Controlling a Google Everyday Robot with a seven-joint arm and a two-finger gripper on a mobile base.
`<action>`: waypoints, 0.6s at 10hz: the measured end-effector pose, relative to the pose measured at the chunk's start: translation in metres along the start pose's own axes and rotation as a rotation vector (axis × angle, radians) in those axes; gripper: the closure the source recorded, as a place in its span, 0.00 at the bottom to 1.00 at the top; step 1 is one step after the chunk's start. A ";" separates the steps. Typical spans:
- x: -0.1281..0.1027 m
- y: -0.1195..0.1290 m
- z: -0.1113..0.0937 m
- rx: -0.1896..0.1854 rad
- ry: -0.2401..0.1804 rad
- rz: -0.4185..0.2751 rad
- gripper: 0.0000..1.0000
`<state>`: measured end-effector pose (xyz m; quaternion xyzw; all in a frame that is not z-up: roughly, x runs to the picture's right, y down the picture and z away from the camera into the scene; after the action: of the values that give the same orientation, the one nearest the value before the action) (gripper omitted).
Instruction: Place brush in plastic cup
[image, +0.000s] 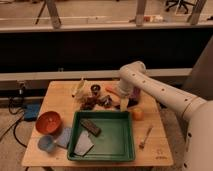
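Note:
The light-blue plastic cup (46, 143) stands at the table's front left corner, below the orange-red bowl (48, 121). A cluster of small dark things lies behind the green tray. One dark elongated piece (106, 100) in it looks like the brush, though I cannot tell for sure. My gripper (122, 104) hangs low at the right end of this cluster, just behind the tray's back right corner. It is far from the cup. The arm (150, 87) reaches in from the right.
The green tray (122, 150) holds a dark brown block (90, 126) and a pale cloth-like piece (82, 144). An orange (137, 114) and a silver fork (146, 136) lie right of the tray. A purple bowl (136, 96) shows partly behind the arm. A yellow thing (79, 89) lies at the back.

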<state>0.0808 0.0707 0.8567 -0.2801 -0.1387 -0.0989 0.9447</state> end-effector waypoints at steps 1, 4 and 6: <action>-0.001 -0.002 0.003 0.001 0.000 -0.001 0.35; -0.002 -0.008 0.012 -0.003 0.014 -0.007 0.29; -0.003 -0.011 0.020 -0.007 0.025 -0.015 0.25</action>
<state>0.0713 0.0730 0.8772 -0.2813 -0.1286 -0.1100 0.9446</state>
